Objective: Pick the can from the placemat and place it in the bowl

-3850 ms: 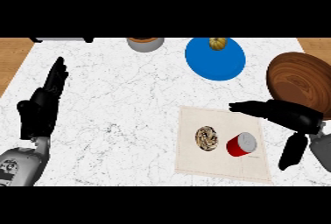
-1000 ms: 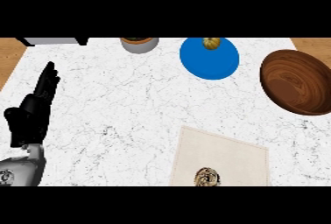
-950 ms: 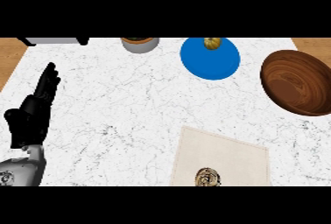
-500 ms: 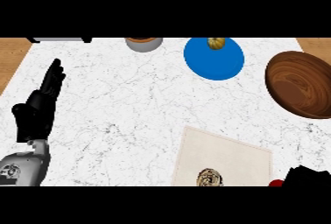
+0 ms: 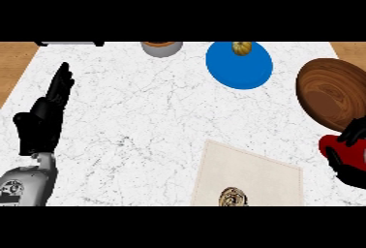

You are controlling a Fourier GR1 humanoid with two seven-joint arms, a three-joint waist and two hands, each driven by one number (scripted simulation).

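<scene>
The black right hand (image 5: 349, 156), fingers curled round the red cylindrical can (image 5: 340, 149), could clip the brown wooden bowl (image 5: 332, 92) rim when releasing.

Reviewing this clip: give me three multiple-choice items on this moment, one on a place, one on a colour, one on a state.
1. Where is the can? A on the placemat; B in the right hand, beside the bowl; C on the plate.
2. What colour is the plate? A blue; B green; C white.
3. How is the left hand? A curled round the can; B pressed on the placemat; C open, fingers straight.

B: the right hand curls round the red can just below the wooden bowl, off the placemat.
A: the plate is blue.
C: it rests open at the left.
</scene>
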